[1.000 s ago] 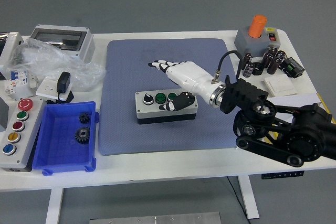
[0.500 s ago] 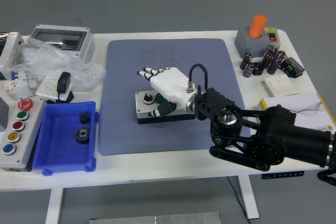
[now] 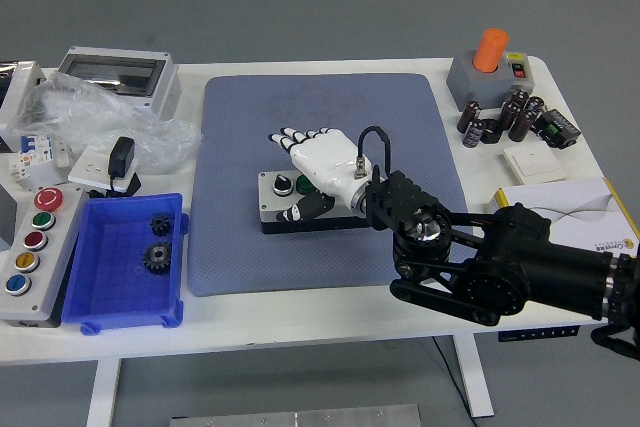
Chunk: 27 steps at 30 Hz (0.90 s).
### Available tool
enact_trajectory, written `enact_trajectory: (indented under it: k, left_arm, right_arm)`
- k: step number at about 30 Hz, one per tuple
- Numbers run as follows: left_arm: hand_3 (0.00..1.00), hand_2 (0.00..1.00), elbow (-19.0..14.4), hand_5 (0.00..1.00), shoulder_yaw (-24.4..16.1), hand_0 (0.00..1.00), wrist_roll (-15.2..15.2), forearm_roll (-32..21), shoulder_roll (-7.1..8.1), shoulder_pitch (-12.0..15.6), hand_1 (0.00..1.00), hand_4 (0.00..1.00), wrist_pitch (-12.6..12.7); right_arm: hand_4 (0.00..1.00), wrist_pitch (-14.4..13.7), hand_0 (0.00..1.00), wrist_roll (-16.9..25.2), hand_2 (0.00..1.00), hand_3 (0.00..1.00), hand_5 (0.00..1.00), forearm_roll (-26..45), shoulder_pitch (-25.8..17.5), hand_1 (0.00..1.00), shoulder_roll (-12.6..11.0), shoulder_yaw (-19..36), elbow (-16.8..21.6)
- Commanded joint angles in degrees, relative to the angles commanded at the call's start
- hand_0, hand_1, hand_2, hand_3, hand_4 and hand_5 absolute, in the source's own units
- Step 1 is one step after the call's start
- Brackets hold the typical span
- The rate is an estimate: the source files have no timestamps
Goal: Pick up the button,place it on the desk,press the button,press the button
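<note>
A grey button box (image 3: 272, 199) with a black base lies on the blue-grey mat (image 3: 240, 127) at the table's middle. One black-and-white knob and part of a green button show on its top. My right hand (image 3: 312, 162), white with black fingertips, lies flat over the box's right half, fingers spread and pointing left and away. Its thumb (image 3: 303, 208) hangs down over the box's front face. The black right arm (image 3: 480, 257) reaches in from the lower right. The box's right end is hidden under the hand. No left arm shows.
A blue bin (image 3: 125, 262) with two gears sits front left, beside a grey panel of coloured buttons (image 3: 32, 247). Plastic wrap, a charger and a grey enclosure (image 3: 115, 75) crowd the back left. An orange-topped switch box (image 3: 485, 67), capacitors (image 3: 500, 119) and papers (image 3: 560, 197) lie at right.
My right hand has moved a little left and lower over the box's top. The arm has come in lower and nearer the table's front edge.
</note>
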Motion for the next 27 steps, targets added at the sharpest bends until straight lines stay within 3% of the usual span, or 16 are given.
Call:
enact_trajectory:
  k: [9,14,19,22,24,27]
  left_arm:
    - [0.645,0.643,-0.1,0.434,-0.8,0.659,0.0,0.8,-0.05,0.0,0.691,0.745,0.1]
    - [0.645,0.642,-0.1,0.429,-1.1,0.659,0.0,0.9,-0.12,0.1,0.69,0.746,-0.1]
    - [0.645,0.641,-0.1,0.428,-1.4,0.659,0.1,0.8,-0.08,0.1,0.691,0.747,0.0]
    - [0.645,0.641,0.0,0.428,-1.0,0.659,0.2,0.2,-0.01,0.4,0.691,0.747,0.1]
    - [0.645,0.641,0.1,0.428,-0.8,0.659,0.2,-0.2,0.05,0.5,0.691,0.747,0.1]
    - [0.645,0.641,0.1,0.426,-0.8,0.659,0.3,-0.5,0.33,0.6,0.69,0.748,0.0]
  right_arm:
    - [0.998,-0.5,0.768,0.0,0.998,0.998,0.473,0.9,-0.2,0.868,0.5,-0.6,-1.5]
    - [0.998,-0.5,0.757,0.4,0.998,0.998,0.471,2.5,-0.8,0.871,-1.8,1.0,1.9]
    - [0.998,-6.1,0.754,3.8,0.998,0.998,0.473,9.2,-4.6,0.87,-8.0,7.2,9.0]
    - [0.998,-9.8,0.754,3.6,0.998,0.998,0.473,12.4,-8.0,0.87,-12.4,12.7,14.2]
    - [0.998,-10.0,0.754,2.0,0.998,0.998,0.473,12.9,-10.1,0.87,-15.5,16.1,17.6]
    - [0.998,-7.0,0.724,-1.4,0.998,0.998,0.479,11.2,-12.0,0.839,-20.5,20.7,22.9]
